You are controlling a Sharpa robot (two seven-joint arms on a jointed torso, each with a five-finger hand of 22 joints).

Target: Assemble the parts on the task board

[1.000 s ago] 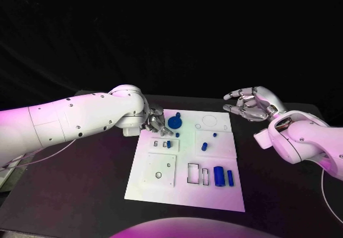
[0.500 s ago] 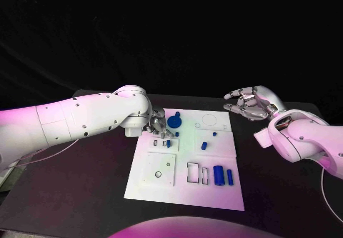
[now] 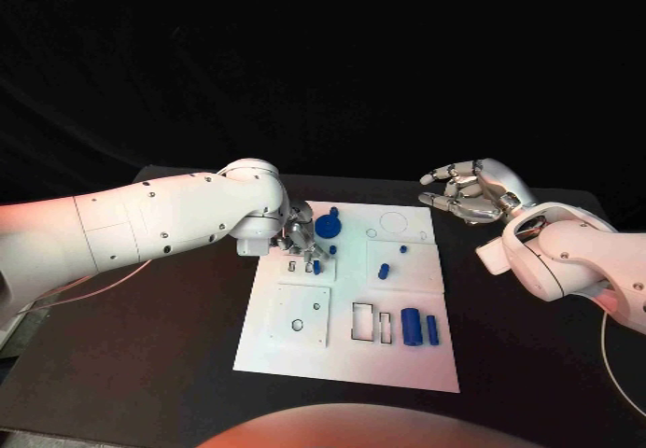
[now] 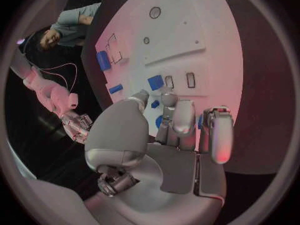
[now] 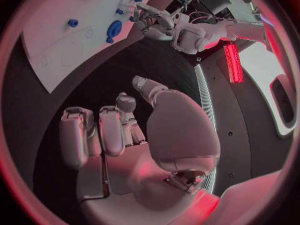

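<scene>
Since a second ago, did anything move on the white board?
The left robot hand crept a little toward the board's middle, its fingers still over the small slots beside the round blue part; I can't tell if it holds anything. The right robot hand stayed raised off the task board, holding nothing. The blue parts kept their places.

The head camera is looking down on the task board (image 3: 353,294); each wrist camera is peering past its own hand, both sharing that board.
</scene>
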